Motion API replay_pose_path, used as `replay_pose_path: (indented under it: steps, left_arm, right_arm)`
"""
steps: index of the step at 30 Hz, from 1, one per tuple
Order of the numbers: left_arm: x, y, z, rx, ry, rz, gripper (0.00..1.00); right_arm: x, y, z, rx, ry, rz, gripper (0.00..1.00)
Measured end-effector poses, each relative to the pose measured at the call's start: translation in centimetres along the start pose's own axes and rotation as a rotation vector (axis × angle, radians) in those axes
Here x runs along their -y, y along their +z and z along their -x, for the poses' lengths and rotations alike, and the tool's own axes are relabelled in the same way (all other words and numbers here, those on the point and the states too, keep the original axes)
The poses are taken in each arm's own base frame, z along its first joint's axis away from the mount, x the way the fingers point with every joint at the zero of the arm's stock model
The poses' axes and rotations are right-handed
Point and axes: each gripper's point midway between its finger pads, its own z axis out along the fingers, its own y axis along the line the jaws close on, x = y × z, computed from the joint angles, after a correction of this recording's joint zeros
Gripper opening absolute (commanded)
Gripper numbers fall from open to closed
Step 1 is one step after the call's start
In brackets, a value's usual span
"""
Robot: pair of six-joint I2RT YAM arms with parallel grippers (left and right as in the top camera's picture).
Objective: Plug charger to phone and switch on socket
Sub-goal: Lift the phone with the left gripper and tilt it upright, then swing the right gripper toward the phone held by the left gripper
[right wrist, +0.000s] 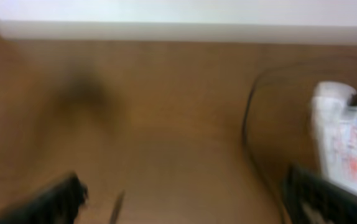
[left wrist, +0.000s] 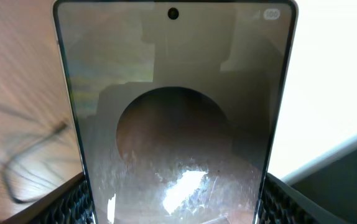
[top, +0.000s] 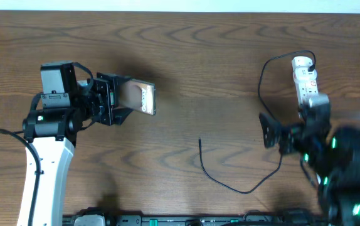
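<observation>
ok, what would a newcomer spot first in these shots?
The left claw grips the phone at table left, its glossy face filling the left wrist view. At table right, the open right claw hangs near the white socket. The charger lies loose mid-table, its tip plugged into nothing.

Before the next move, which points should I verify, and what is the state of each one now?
1. Phone held in left gripper: ok.
2. Right gripper open and empty: ok.
3. Cable tip inside the phone: not ok, it lies loose on the table.
4. Other cable end seated in the power strip: ok.
5. Strip switch on: cannot tell.
6. Phone port turned toward the cable tip: cannot tell.
</observation>
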Motion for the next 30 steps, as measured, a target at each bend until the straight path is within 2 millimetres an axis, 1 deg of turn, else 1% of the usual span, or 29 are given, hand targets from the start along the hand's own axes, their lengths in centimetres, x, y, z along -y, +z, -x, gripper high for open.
replay_pose_path:
  steps: [3, 6, 8, 10, 12, 13, 14, 15, 16, 18, 19, 21, 22, 24, 29, 30]
  left_arm:
    - [-1.9, -0.1, 1.4, 0.088, -0.024, 0.075, 0.07]
    - [-3.5, -0.4, 2.9, 0.174, -0.039, 0.142, 0.07]
    - [-4.3, -0.4, 3.7, 0.22, -0.052, 0.182, 0.07]
    - [-5.0, -0.2, 4.7, 0.257, -0.063, 0.22, 0.07]
    - [-5.7, 0.2, 5.5, 0.283, -0.075, 0.258, 0.07]
    - [-6.0, 0.5, 5.9, 0.292, -0.084, 0.28, 0.07]
    - [-6.3, 0.8, 6.3, 0.299, -0.089, 0.296, 0.07]
    - [-6.7, 1.3, 6.7, 0.302, -0.099, 0.319, 0.07]
    - [-7.0, 1.7, 7.0, 0.304, -0.108, 0.339, 0.08]
    - [-7.9, 2.7, 7.8, 0.306, -0.128, 0.387, 0.08]
    - [-8.3, 3.2, 8.2, 0.304, -0.139, 0.409, 0.07]
    - [-9.0, 4.1, 8.6, 0.3, -0.153, 0.445, 0.07]
    - [-9.2, 4.3, 8.7, 0.299, -0.156, 0.452, 0.07]
    - [-9.4, 4.9, 8.7, 0.294, -0.16, 0.466, 0.07]
    - [-9.2, 5.8, 8.2, 0.294, -0.179, 0.457, 0.07]
    - [-9.2, 5.9, 8.0, 0.298, -0.204, 0.453, 0.07]
  right_arm:
    - [-0.8, 1.6, 1.7, -0.185, 0.037, 0.066, 0.99]
    - [-1.7, 3.6, 2.5, -0.318, 0.092, 0.148, 0.99]
    - [-1.9, 5.5, 3.6, -0.346, 0.111, 0.193, 0.99]
    - [-2.2, 8.0, 4.3, -0.35, 0.137, 0.252, 0.99]
    - [-2.6, 10.4, 4.3, -0.367, 0.177, 0.319, 0.99]
    - [-2.8, 11.5, 4.1, -0.383, 0.208, 0.353, 0.99]
    - [-3.1, 12.1, 3.8, -0.395, 0.223, 0.377, 0.99]
    - [-3.6, 13.3, 3.6, -0.412, 0.259, 0.436, 0.99]
    - [-4.3, 14.6, 3.2, -0.43, 0.287, 0.499, 0.99]
    - [-5.6, 16.1, 2.7, -0.456, 0.325, 0.605, 0.98]
    - [-6.8, 17.1, 2.3, -0.471, 0.34, 0.687, 0.98]
    - [-8.5, 17.8, 1.6, -0.501, 0.364, 0.791, 0.97]
    - [-9.1, 18.0, 1.4, -0.51, 0.37, 0.827, 0.96]
    - [-10.9, 18.6, 0.5, -0.544, 0.38, 0.914, 0.96]
    - [-15.4, 19.5, -2.0, -0.621, 0.358, 1.059, 0.94]
    - [-16.8, 19.3, -2.5, -0.639, 0.342, 1.092, 0.94]
